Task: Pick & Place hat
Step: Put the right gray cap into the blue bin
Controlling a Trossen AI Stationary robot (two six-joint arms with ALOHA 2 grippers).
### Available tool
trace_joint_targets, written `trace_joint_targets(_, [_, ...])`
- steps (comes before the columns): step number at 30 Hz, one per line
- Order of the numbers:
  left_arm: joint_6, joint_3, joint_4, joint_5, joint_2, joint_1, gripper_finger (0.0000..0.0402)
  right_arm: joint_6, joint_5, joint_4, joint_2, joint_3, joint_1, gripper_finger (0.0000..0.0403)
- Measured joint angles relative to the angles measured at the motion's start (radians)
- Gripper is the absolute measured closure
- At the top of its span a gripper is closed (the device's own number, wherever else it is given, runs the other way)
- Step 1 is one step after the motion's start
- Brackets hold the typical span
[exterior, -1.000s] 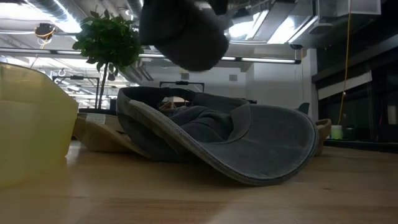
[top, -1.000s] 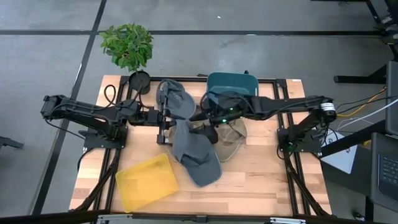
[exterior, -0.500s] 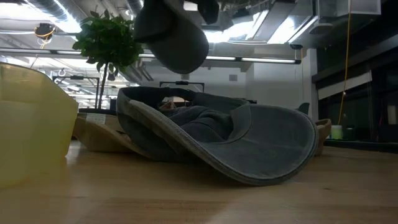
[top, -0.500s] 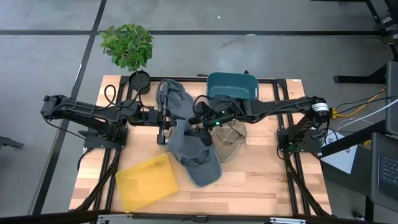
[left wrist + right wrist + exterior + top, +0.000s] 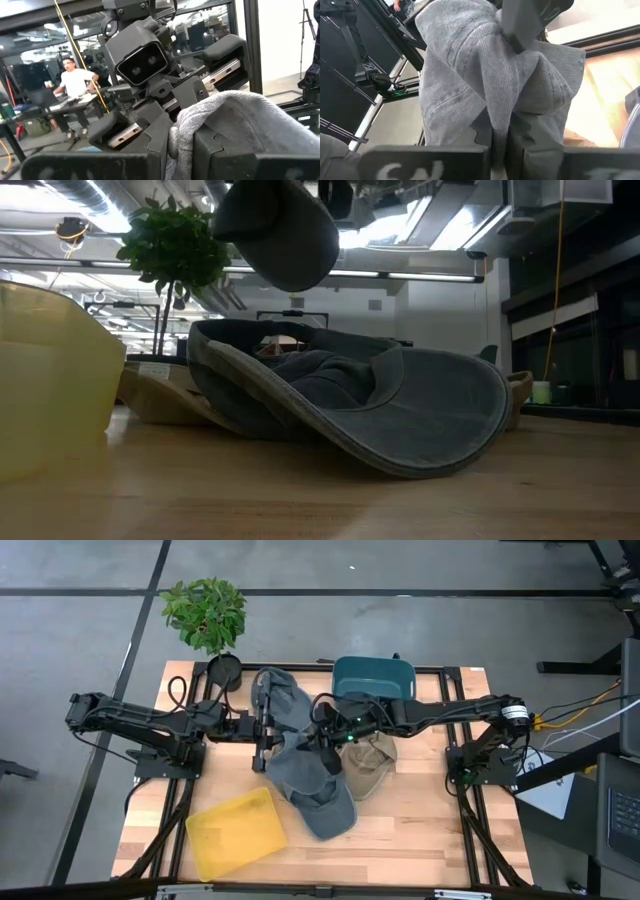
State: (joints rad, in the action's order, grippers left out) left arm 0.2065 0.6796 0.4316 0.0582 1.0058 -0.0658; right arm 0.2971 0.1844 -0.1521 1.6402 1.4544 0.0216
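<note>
Wooden boards are forming the desk [image 5: 420,840], which is carrying everything. Two dark arms are reaching in over it from the left and right sides and meeting near its middle. Between them a grey hat [image 5: 283,698] is hanging above the desk, stretched from one gripper to the other; in the low view it is showing as a dark rounded shape near the top, clear of the surface. The left gripper [image 5: 262,727] is pinching one edge of this hat, with grey cloth bulging over its fingers in the left wrist view. The right gripper [image 5: 325,745] is pressed together on a fold of the same hat, the cloth bunching up out of its fingers in the right wrist view. A second grey hat [image 5: 318,792] is lying on the desk just below them, its brim pointing toward the near edge. A yellow bin [image 5: 237,832] is sitting at the near left. A teal container [image 5: 374,675] is standing at the far side. A tan hat [image 5: 368,765] is lying right of the second grey hat, touching it. A potted plant [image 5: 206,616] is standing at the far left corner.
</note>
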Motion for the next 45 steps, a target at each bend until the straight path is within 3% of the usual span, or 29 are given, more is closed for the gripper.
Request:
trace_joint_targets(6, [-0.144,0.000,-0.091,0.040,-0.036,0.000,0.0347,-0.017,0.001,-0.038,-0.005,0.000,0.000,0.0387])
trace_joint_targets(12, [-0.187,0.000,-0.105,0.000,-0.109,0.000,0.0304,-0.052,-0.010,-0.123,-0.056,0.000,-0.012,0.0392])
trace_joint_targets(23, [-0.353,0.000,-0.160,-0.035,-0.178,0.000,0.0224,-0.154,-0.179,-0.239,-0.204,0.000,-0.060,0.0390])
trace_joint_targets(32, [-0.393,0.000,-0.159,-0.043,-0.178,0.000,0.0226,-0.235,-0.293,-0.238,-0.279,0.000,-0.088,0.0386])
trace_joint_targets(41, [-0.319,0.000,-0.176,0.116,-0.177,0.000,0.0235,-0.325,-0.447,-0.243,-0.299,0.000,-0.139,0.0386])
trace_joint_targets(45, [-0.293,0.000,-0.178,0.164,-0.177,0.000,0.0235,-0.377,-0.465,-0.243,-0.300,0.000,-0.166,0.0387])
